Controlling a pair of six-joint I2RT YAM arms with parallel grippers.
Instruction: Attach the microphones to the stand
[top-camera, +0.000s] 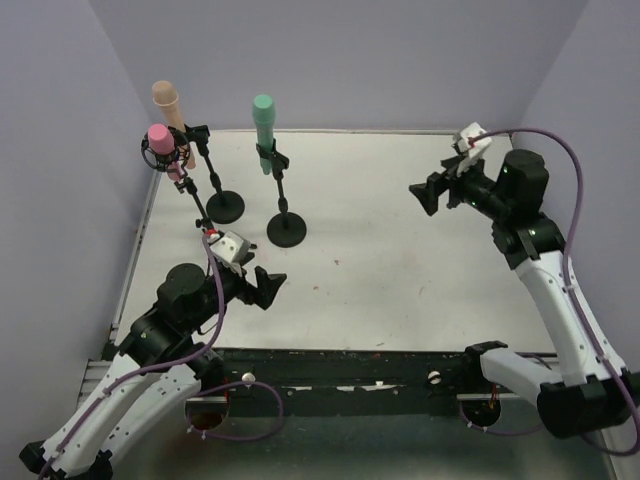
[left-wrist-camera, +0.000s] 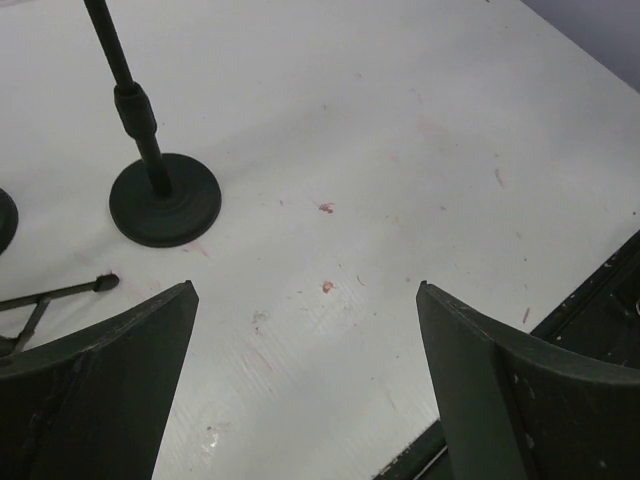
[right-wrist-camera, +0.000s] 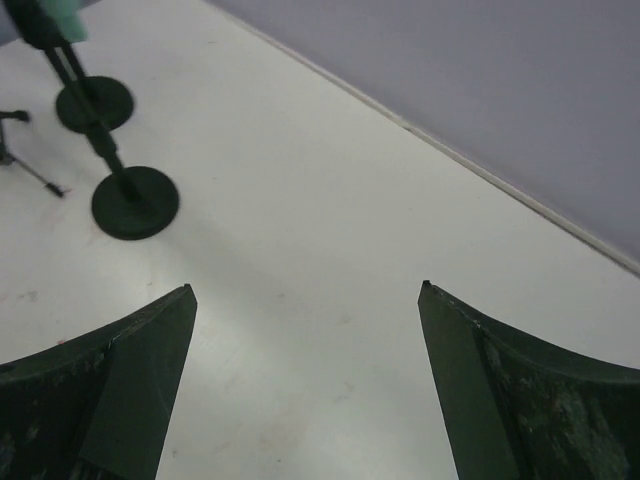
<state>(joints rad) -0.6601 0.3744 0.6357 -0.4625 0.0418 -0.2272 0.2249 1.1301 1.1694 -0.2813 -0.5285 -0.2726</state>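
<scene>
Three microphones sit in black stands at the table's far left. A teal microphone (top-camera: 264, 118) stands in the clip of a round-base stand (top-camera: 287, 228). A beige microphone (top-camera: 168, 103) sits on the round-base stand (top-camera: 225, 206) behind it. A pink microphone (top-camera: 160, 140) sits in a shock mount on a thin tripod stand (top-camera: 196, 200). My left gripper (top-camera: 270, 287) is open and empty, raised over the table near its front left. My right gripper (top-camera: 430, 196) is open and empty, raised over the table's right side. The left wrist view shows one whole stand base (left-wrist-camera: 165, 199) and part of another.
The white table (top-camera: 400, 260) is walled by lavender panels at the back and sides. A dark rail (top-camera: 350, 365) runs along the near edge by the arm bases. In the right wrist view two stand bases (right-wrist-camera: 135, 202) lie far left.
</scene>
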